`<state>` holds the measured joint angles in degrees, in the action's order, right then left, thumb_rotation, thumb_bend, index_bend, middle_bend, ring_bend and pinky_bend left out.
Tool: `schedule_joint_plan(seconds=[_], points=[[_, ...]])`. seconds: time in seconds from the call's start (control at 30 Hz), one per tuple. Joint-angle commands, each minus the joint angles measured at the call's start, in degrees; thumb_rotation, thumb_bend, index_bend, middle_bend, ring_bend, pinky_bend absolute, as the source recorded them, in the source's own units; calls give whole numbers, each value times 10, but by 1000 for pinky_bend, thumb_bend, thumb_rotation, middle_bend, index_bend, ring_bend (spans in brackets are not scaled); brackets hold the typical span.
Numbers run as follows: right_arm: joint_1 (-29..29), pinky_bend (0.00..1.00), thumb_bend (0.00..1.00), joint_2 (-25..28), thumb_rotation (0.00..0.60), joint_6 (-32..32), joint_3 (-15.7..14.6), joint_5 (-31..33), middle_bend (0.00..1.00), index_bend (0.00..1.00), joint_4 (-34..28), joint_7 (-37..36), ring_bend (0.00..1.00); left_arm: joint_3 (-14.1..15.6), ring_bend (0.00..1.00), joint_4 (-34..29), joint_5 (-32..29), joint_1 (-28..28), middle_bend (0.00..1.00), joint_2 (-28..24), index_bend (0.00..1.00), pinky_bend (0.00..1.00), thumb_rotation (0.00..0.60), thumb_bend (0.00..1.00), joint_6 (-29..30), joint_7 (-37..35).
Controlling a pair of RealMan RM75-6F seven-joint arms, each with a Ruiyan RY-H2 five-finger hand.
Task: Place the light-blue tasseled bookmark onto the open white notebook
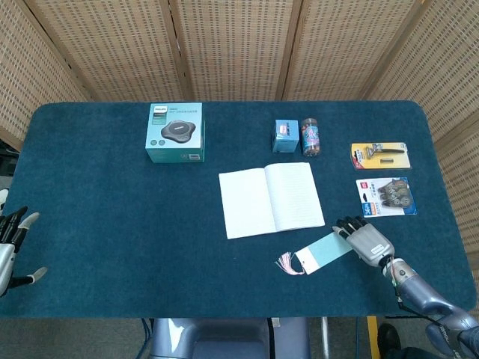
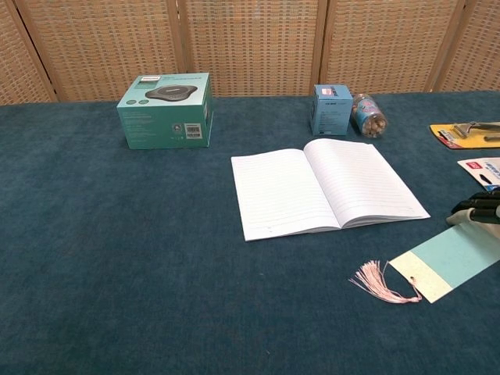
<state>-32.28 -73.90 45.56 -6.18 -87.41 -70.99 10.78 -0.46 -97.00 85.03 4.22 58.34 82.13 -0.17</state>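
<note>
The light-blue bookmark (image 1: 322, 251) lies flat on the cloth just in front of the notebook's right page, its pink tassel (image 1: 287, 263) pointing left. In the chest view the bookmark (image 2: 447, 262) reaches the right edge of the frame. The open white notebook (image 1: 269, 199) sits mid-table, pages up, also seen as the notebook (image 2: 324, 195). My right hand (image 1: 365, 239) is low over the bookmark's right end, fingers half curled with their tips at the card's edge, nothing in its grip; only the fingertips (image 2: 473, 212) show in the chest view. My left hand (image 1: 11, 245) hangs open off the table's left edge.
A teal box (image 1: 176, 133) stands at the back left. Behind the notebook are a small blue box (image 1: 285, 136) and a jar (image 1: 310, 137). A razor pack (image 1: 380, 155) and a blister pack (image 1: 386, 196) lie to the right, close to my right hand.
</note>
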Motion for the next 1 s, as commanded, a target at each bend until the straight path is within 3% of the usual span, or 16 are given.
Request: schedule_joint_plan(seconds=[0.03, 0.6, 1.0], points=[[6, 119, 1000, 4, 600, 8, -9, -9, 127, 148, 9, -15, 0, 1, 0, -1, 0, 1, 0, 0, 0, 0, 600, 0, -2, 1], [39, 167, 1000, 23, 600, 28, -46, -32, 128, 149, 34, -74, 0, 3, 0, -4, 2, 2, 0, 2, 0, 0, 600, 0, -3, 10], [70, 167, 1000, 54, 600, 116, -57, -75, 104, 147, 0, -108, 0, 4, 0, -4, 3, 1, 0, 2, 0, 0, 600, 0, -1, 10]])
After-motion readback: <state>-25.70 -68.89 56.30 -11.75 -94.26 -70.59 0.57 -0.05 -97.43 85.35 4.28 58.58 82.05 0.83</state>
